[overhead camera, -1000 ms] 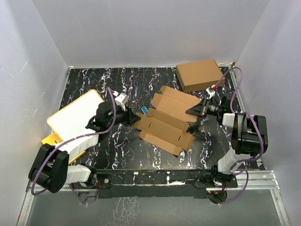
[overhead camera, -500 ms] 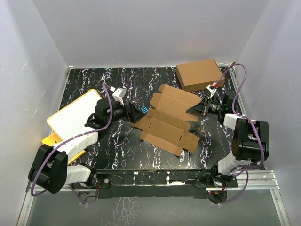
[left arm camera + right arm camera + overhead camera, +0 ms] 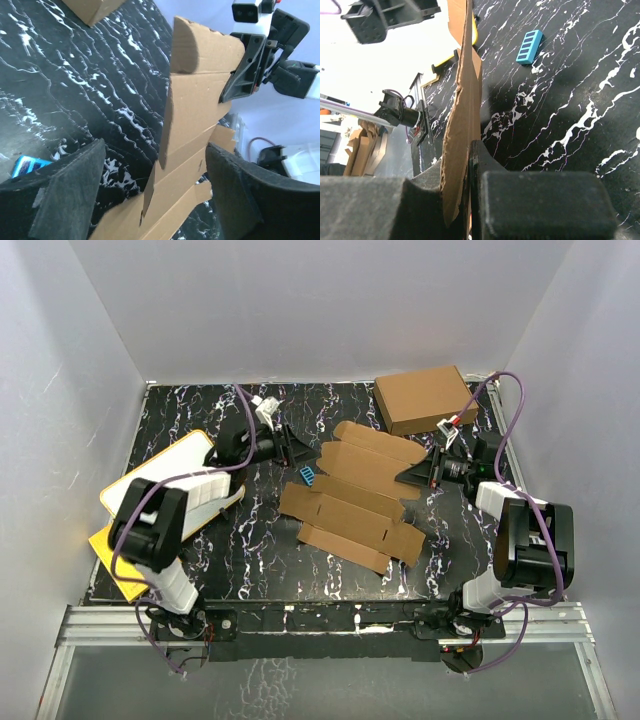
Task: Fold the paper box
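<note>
The paper box (image 3: 352, 498) is a brown die-cut sheet over the middle of the black marbled table, its back panel held up off it, flaps spread out. My right gripper (image 3: 413, 476) is shut on its right edge, and in the right wrist view the cardboard (image 3: 465, 100) stands edge-on, pinched between the pads (image 3: 470, 167). My left gripper (image 3: 299, 452) hovers open just off the sheet's far-left flap and holds nothing. In the left wrist view the sheet (image 3: 195, 120) shows beyond the wide gap between the fingers (image 3: 155, 187).
A ready-made brown box (image 3: 425, 399) sits at the back right corner. A white board with a yellow rim (image 3: 160, 490) lies at the left under the left arm. A small blue ridged piece (image 3: 308, 476) lies by the sheet's left edge, also seen as the blue piece (image 3: 529, 46).
My left gripper has let go of the sheet's left corner, opened wide and swung toward the back of the table. The right gripper has kept its grip with little movement.
</note>
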Tool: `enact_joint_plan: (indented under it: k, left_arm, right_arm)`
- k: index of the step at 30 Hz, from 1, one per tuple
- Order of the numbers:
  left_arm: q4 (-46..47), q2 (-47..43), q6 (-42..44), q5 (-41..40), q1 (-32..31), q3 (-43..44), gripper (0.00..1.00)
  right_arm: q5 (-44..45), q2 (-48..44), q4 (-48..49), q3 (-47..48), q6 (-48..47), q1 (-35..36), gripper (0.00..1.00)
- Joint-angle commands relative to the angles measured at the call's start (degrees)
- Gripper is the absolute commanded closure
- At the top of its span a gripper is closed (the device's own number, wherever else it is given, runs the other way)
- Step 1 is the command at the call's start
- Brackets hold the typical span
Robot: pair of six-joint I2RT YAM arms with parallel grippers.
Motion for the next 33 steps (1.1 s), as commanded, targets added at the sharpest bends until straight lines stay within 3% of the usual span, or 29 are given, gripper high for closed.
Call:
enact_joint_plan:
  k: [1,4,7,14,17,22,25,27,30,33]
  left_arm:
    - [12.67,8.32,-10.9,12.64,0.49,6.59,0.27]
    - [22.24,11.93,-17.1,14.27,0.13,7.03,0.34]
    - [23.6,13.84,-18.0,14.98,-0.94,8.08,0.4]
    - [16.38,14.73,-11.97,15.47,-3.43,10.21,0.56]
    - [12.76,14.98,-9.31,15.62,-3.64,11.01,0.67]
    - [8.3,13.72,-3.96,15.87,-3.69,11.04,0.98]
    - [3.05,11.43,2.76,15.58,-3.66,11.1,1.0]
    - [-2.48,9.75,8.66,15.43,-3.66,11.8,1.0]
    - [-11.98,7.89,18.6,15.92,-3.66,13.83,1.0]
    - [-17.75,6.85,24.28,17.25,-3.66,15.36,1.0]
  right_arm:
    - [-1.96,-2.48,-0.15,3.15,-5.07,0.8,0.92]
    - [-1.99,-2.8,-1.28,3.46,-6.19,1.05,0.92]
    - [-1.97,-2.84,-2.0,3.72,-6.84,1.48,0.92]
    - [-1.79,-2.95,-6.6,5.13,-11.02,2.76,0.92]
    - [-2.01,-3.15,-7.72,5.44,-12.17,2.92,0.92]
    - [-2.41,-3.33,-10.1,6.22,-14.53,3.11,0.92]
    - [-2.6,-3.09,-13.14,7.39,-17.54,3.25,0.9]
    - [-2.15,-2.86,-17.82,9.32,-21.95,3.23,0.82]
    - [-0.39,-2.52,-31.93,13.93,-33.35,3.23,0.6]
    - [0.45,-2.11,-37.54,16.44,-38.95,3.19,0.43]
